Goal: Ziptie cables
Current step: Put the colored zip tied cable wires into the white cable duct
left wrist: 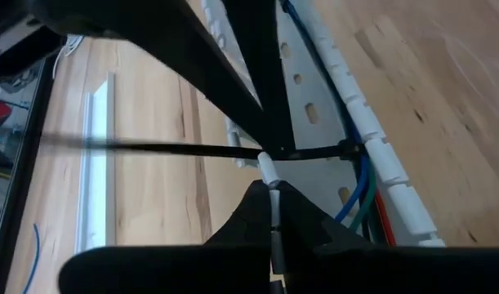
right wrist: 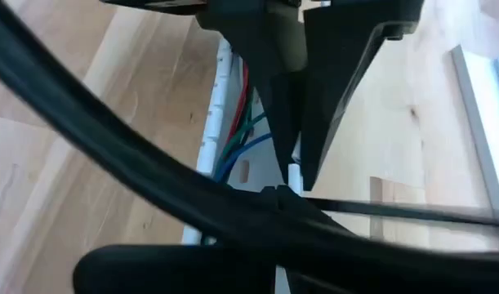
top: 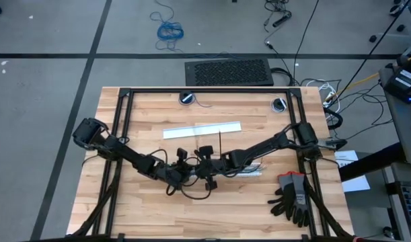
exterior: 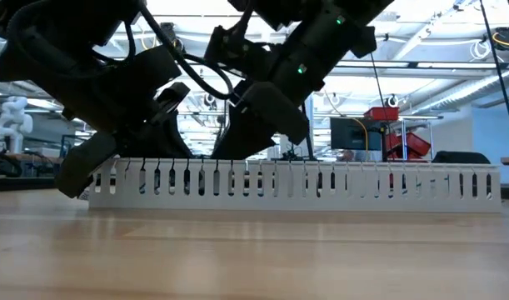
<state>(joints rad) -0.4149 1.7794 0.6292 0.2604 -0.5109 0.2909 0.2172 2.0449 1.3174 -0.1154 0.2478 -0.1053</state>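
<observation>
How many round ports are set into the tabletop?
2 round ports, both near the far edge: one toward the left arm's side, one toward the right. The arms could hide others.

High view: looking straight down from overhead, taking in the whole desk (top: pixel 158 208).
Low view: sitting at desk-top level, facing across the white slotted strip (exterior: pixel 321 185) into the room.
Wrist views: each looking from very near; both are sharing one black ziptie (left wrist: pixel 151 148) and the cables (right wrist: pixel 237 147).

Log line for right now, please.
left pincer: shut on black ziptie | right pincer: shut, same ziptie | ziptie: looped over cables | gloves: idle
</observation>
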